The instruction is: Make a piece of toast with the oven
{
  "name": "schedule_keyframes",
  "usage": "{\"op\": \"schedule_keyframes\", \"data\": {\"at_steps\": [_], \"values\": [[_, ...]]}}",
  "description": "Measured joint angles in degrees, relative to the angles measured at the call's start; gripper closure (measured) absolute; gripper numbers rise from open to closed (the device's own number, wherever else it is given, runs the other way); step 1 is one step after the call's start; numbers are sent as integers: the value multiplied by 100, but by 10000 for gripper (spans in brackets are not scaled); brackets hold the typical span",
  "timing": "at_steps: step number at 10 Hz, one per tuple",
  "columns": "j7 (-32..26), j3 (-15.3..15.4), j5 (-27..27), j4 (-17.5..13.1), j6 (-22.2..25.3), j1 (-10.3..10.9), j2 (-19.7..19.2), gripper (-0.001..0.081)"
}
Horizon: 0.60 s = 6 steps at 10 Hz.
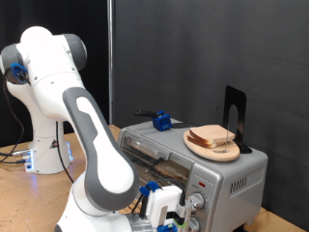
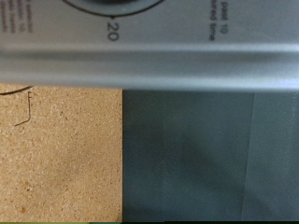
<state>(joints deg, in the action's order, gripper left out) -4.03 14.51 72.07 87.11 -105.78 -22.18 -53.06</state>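
Observation:
The silver toaster oven (image 1: 237, 179) stands at the exterior view's right. Two pale bread slices (image 1: 214, 137) with brown crust lie stacked on a round wooden plate (image 1: 205, 148) on top of it. My gripper (image 1: 172, 215) is low at the oven's front, close beside the round knobs (image 1: 198, 203); the arm hides part of the oven's front. The wrist view shows no fingers. It shows the oven's silver panel (image 2: 149, 65) very close, with the rim of a dial and a "20" mark (image 2: 112, 35), above the tabletop and a dark surface.
A blue object with a black handle (image 1: 162, 122) and a black upright bracket (image 1: 235, 114) also sit on the oven top. The wooden tabletop (image 2: 56, 159) meets a dark surface (image 2: 215, 159) below the oven. A black curtain hangs behind.

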Motion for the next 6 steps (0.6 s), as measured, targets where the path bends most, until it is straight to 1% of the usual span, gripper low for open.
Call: {"op": "schedule_keyframes", "data": {"at_steps": [1,2,3,4,5,6], "values": [[0,0,-5,-20,1,17,-13,-3],[0,0,-10,-30,-1,33,-21,19],[0,0,-14,-37,-7,42,-34,187],[0,0,-14,-48,-15,46,-56,187],[-1,0,-14,-55,-22,46,-73,361],[-1,0,-14,-56,-27,47,-78,361]]}}
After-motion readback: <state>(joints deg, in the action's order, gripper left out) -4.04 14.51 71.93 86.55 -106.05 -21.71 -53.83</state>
